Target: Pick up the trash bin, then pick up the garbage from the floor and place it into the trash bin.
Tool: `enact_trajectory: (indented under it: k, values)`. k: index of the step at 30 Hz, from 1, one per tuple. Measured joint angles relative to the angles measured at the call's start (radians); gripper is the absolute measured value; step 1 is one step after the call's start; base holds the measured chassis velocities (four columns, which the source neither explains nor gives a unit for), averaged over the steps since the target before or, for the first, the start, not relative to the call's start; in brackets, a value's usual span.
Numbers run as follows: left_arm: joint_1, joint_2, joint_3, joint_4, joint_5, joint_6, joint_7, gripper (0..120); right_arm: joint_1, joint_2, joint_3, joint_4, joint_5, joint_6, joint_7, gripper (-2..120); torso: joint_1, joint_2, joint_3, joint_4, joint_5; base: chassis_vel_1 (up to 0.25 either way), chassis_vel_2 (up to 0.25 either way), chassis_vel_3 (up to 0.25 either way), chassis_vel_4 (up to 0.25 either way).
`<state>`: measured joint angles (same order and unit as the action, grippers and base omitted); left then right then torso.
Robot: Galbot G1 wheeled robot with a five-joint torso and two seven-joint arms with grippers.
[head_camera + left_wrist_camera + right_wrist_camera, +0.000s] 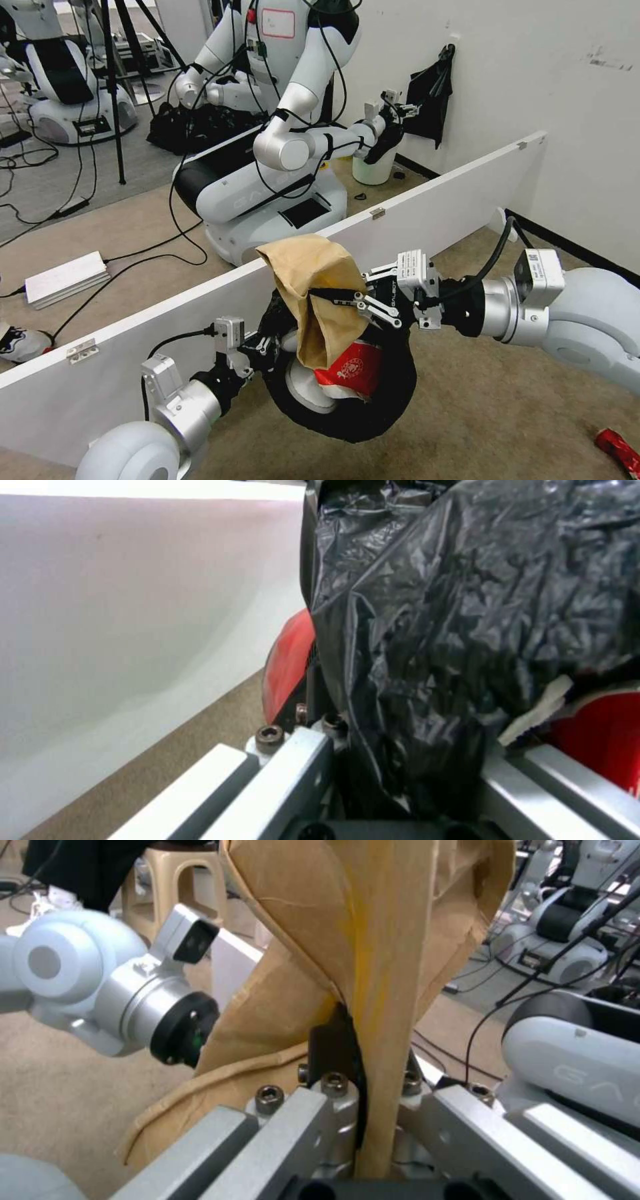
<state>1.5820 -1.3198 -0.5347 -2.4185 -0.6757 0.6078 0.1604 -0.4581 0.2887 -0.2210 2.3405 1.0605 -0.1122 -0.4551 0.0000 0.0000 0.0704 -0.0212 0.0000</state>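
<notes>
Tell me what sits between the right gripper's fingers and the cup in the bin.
The tan paper bag: the right gripper pinches it above the trash bin, its lower end hanging onto the red-white cup. Head view.

Left end effector [270, 347] and right end effector [337, 297] both clamped, arms converging low.

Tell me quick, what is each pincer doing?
Left pincer: closed on the trash bin's rim.
Right pincer: closed on the tan paper bag, above the bin.
</notes>
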Motion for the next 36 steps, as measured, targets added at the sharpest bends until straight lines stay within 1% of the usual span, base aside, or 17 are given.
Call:
enact_trajectory:
  k: [6, 12, 14, 22, 36]
  values:
    - [-0.002, -0.001, -0.003, -0.006, -0.014, 0.003, -0.006, 0, -0.002, 0.0, -0.012, -0.004, -0.015, -0.003, -0.01, 0, 0.0, 0.0, 0.0, 0.0, 0.0, 0.0, 0.0, 0.0, 0.0]
    - [-0.007, -0.001, -0.009, -0.013, -0.042, 0.008, -0.027, 0, -0.007, 0.0, -0.027, -0.006, -0.031, -0.008, -0.016, 0, 0.0, 0.0, 0.0, 0.0, 0.0, 0.0, 0.0, 0.0, 0.0]
    - [-0.013, 0.003, -0.016, -0.018, -0.069, 0.013, -0.039, 0, -0.008, 0.001, -0.033, -0.013, -0.037, -0.01, -0.019, 0, 0.0, 0.0, 0.0, 0.0, 0.0, 0.0, 0.0, 0.0, 0.0]
    - [-0.018, 0.007, -0.029, -0.03, -0.117, 0.02, -0.063, 0, -0.009, 0.003, -0.05, -0.031, -0.052, -0.012, -0.027, 0, 0.0, 0.0, 0.0, 0.0, 0.0, 0.0, 0.0, 0.0, 0.0]
    - [-0.012, 0.019, -0.044, -0.049, -0.166, 0.028, -0.082, 0, -0.013, 0.027, -0.093, -0.072, -0.079, -0.012, -0.027, 0, 0.0, 0.0, 0.0, 0.0, 0.0, 0.0, 0.0, 0.0, 0.0]
